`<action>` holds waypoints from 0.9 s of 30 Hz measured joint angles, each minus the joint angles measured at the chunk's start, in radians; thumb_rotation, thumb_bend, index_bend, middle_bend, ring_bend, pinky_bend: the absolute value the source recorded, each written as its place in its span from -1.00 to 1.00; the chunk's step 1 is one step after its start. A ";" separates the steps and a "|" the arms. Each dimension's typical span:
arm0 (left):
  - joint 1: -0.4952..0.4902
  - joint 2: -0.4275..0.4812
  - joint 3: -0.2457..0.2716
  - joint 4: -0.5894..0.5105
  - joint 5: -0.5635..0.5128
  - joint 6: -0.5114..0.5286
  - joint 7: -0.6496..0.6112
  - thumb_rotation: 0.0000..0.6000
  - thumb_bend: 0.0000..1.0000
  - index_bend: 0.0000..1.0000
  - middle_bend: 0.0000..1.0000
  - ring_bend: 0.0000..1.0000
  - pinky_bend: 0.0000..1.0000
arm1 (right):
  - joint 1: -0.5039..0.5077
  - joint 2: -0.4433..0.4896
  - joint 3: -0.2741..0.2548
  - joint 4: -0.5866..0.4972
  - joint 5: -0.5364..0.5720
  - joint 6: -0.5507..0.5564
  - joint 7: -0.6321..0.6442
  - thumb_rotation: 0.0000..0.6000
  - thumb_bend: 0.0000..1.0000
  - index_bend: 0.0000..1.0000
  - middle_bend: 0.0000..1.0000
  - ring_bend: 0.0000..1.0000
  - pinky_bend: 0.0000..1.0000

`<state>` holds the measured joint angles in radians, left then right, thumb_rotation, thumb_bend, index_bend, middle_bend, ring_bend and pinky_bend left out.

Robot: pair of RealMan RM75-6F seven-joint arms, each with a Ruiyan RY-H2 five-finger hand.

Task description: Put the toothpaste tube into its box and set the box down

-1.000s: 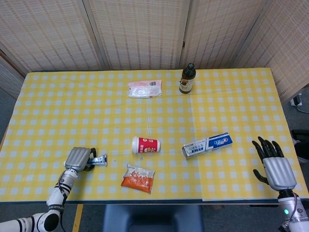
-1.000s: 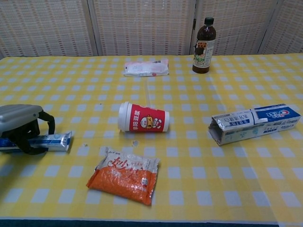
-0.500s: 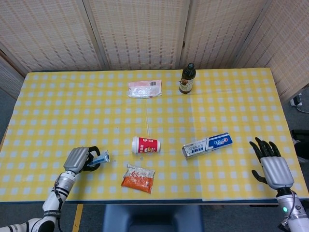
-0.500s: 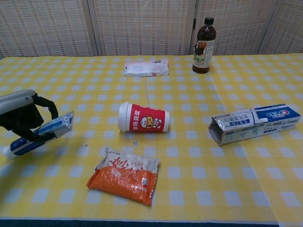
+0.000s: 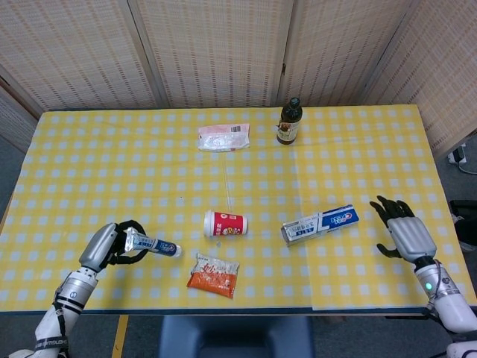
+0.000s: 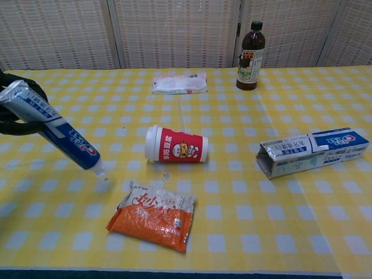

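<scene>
Left hand [image 5: 106, 245] grips toothpaste tube [image 6: 53, 127] off the table, cap end angled down toward the orange packet. Right hand [image 5: 403, 231] empty, fingers spread, near the box [image 5: 320, 224], which lies flat with its open end facing left. Some print on the items too small to read. Yellow checked tablecloth [image 5: 112, 164]; woven screens [image 5: 216, 45] behind.

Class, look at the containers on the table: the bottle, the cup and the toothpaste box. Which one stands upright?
The dark bottle at the far edge stands upright. The red cup lies on its side mid-table, and the toothpaste box lies flat.
</scene>
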<state>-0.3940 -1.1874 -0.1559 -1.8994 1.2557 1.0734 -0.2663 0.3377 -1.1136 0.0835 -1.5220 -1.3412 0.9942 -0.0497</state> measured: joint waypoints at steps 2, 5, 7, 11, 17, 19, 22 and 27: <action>0.005 0.031 -0.004 -0.025 0.012 -0.004 -0.047 1.00 0.12 0.50 1.00 1.00 1.00 | 0.024 -0.023 0.007 0.031 0.018 -0.032 -0.012 1.00 -0.35 -0.90 -0.86 -0.88 -1.00; 0.011 0.056 -0.009 -0.047 0.033 -0.001 -0.081 1.00 0.12 0.50 1.00 1.00 1.00 | 0.055 -0.055 0.012 0.070 0.041 -0.075 -0.031 1.00 -0.35 -0.86 -0.82 -0.85 -1.00; 0.013 0.062 -0.011 -0.053 0.038 0.004 -0.087 1.00 0.11 0.50 1.00 1.00 1.00 | 0.071 -0.075 0.014 0.087 0.058 -0.100 -0.044 1.00 -0.35 -0.86 -0.81 -0.85 -1.00; 0.013 0.066 -0.013 -0.060 0.034 0.011 -0.088 1.00 0.11 0.50 1.00 1.00 1.00 | 0.107 -0.121 0.020 0.111 0.094 -0.144 -0.067 1.00 -0.35 -0.85 -0.79 -0.82 -1.00; 0.006 0.079 -0.021 -0.081 0.016 0.010 -0.082 1.00 0.11 0.50 1.00 1.00 1.00 | 0.148 -0.187 0.033 0.151 0.125 -0.176 -0.073 1.00 -0.35 -0.81 -0.76 -0.76 -1.00; 0.005 0.087 -0.023 -0.089 0.010 0.010 -0.077 1.00 0.11 0.50 1.00 1.00 1.00 | 0.160 -0.205 0.035 0.165 0.128 -0.183 -0.073 1.00 -0.35 -0.78 -0.73 -0.75 -1.00; 0.003 0.097 -0.023 -0.101 0.006 0.012 -0.062 1.00 0.11 0.50 1.00 1.00 1.00 | 0.179 -0.233 0.036 0.189 0.131 -0.194 -0.082 1.00 -0.35 -0.74 -0.70 -0.74 -1.00; 0.007 0.105 -0.020 -0.117 0.001 0.025 -0.049 1.00 0.11 0.50 1.00 1.00 1.00 | 0.202 -0.283 0.036 0.223 0.144 -0.205 -0.093 1.00 -0.35 -0.65 -0.64 -0.67 -0.99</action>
<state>-0.3869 -1.0821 -0.1763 -2.0162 1.2565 1.0987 -0.3153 0.5393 -1.3967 0.1197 -1.2990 -1.1971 0.7894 -0.1429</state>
